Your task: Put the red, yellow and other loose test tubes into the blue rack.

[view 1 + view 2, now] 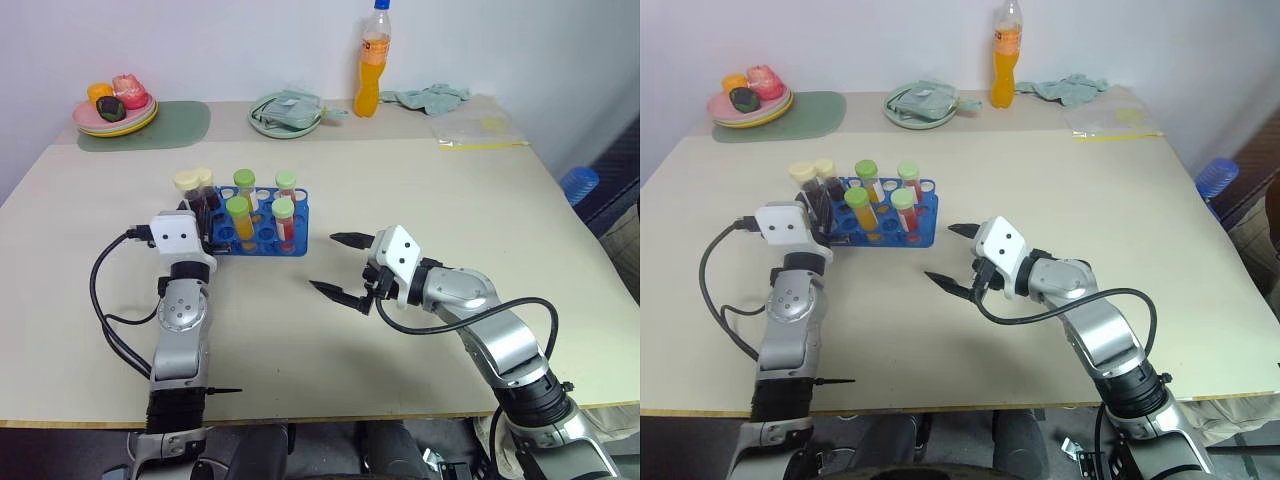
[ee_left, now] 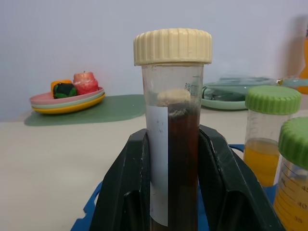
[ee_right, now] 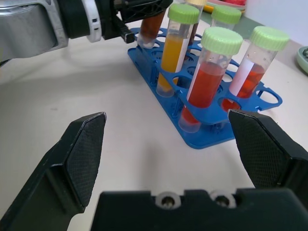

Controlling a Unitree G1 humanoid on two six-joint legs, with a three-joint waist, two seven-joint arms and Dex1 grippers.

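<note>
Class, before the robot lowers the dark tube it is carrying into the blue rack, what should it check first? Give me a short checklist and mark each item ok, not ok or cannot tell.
1. Left gripper shut firmly on the dark maroon tube: ok.
2. Cream cap seated on that tube: ok.
3. Tube upright in the grip: ok in the left wrist view.
4. Tube lined up over a free hole at the blue rack end nearest that gripper: cannot tell.
5. Right gripper open and standing apart from the rack: ok.
6. Green-capped tubes already standing in the rack, clear of the carried tube: ok.
</note>
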